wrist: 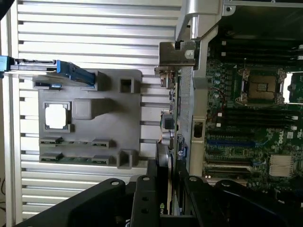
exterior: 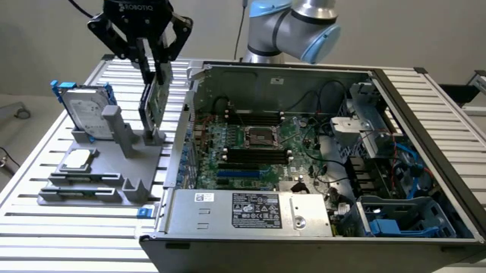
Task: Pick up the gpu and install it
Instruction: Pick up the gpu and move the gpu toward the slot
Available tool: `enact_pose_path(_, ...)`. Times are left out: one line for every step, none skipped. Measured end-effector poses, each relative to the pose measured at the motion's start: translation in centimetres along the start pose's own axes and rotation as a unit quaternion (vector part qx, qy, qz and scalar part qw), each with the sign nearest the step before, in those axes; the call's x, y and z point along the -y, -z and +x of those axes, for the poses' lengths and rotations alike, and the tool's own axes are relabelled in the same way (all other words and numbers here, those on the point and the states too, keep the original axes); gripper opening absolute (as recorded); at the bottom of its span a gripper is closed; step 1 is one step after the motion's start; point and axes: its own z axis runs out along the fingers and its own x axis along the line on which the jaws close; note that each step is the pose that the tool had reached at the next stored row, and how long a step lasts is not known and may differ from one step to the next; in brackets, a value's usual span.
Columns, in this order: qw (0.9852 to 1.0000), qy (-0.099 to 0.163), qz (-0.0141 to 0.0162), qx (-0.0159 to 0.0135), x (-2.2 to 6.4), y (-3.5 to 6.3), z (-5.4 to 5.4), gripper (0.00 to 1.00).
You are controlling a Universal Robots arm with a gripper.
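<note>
Over at nine o'clock in the exterior view, a gray holder point(exterior: 99, 170) sits on the table point(exterior: 45, 233) with the silver slats. A hard drive point(exterior: 82, 111) with a blue frame stands up in the holder's far side. A small square chip point(exterior: 78, 160) lies flat in a little pocket nearer to me.

On the holder's three o'clock side, right beside the big box, the gpu point(exterior: 156, 105) is held up tall, thin edge down. Its bottom edge is up clear of the holder's slots.

Up at eleven o'clock, the black gripper point(exterior: 155, 73) points straight down over the gpu. Its two fingers are pinched in close on the top of the card, one on each flat face. From the wrist view, the gpu point(wrist: 171, 137) runs as a thin line out from between the fingers.

From the middle to three o'clock, the open computer case point(exterior: 429, 156) lies on its side. Inside is a green board point(exterior: 304, 162) with long black memory slots point(exterior: 254, 153) and a square socket point(exterior: 260, 136). A silver power box point(exterior: 251, 210) fills the near side, at six o'clock.

At twelve o'clock, the arm point(exterior: 304, 28), silver and light blue, bends behind the case.
</note>
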Motion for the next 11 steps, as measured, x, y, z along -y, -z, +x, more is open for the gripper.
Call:
enact_pose_path(1.0000,0.000,0.0001,-0.0002,0.02,0.14,-0.4,0.26)
enact_pose_path(1.0000,0.000,0.0001,-0.0004,0.04,0.25,-0.9,0.26)
enact_pose_path(1.0000,0.000,0.0000,-0.0005,0.07,0.31,-1.4,0.26)
enact_pose_path(1.0000,0.000,0.0000,-0.0007,0.10,0.33,-1.8,0.26)
enact_pose_path(1.0000,0.000,0.0000,-0.0009,0.15,0.35,-2.2,0.26)
enact_pose_path(1.0000,0.000,0.0000,-0.0011,0.20,0.36,-2.7,0.26)
enact_pose_path(1.0000,0.000,0.0000,-0.0015,0.26,0.36,-3.2,0.26)
enact_pose_path(1.0000,0.000,0.0000,-0.0017,0.31,0.37,-3.6,0.26)
enact_pose_path(1.0000,0.000,0.0000,-0.0021,0.37,0.37,-4.1,0.26)
enact_pose_path(1.0000,0.000,0.0000,-0.0024,0.42,0.38,-4.5,0.26)
enact_pose_path(1.0000,0.000,0.0000,-0.0028,0.48,0.39,-5.0,0.26)
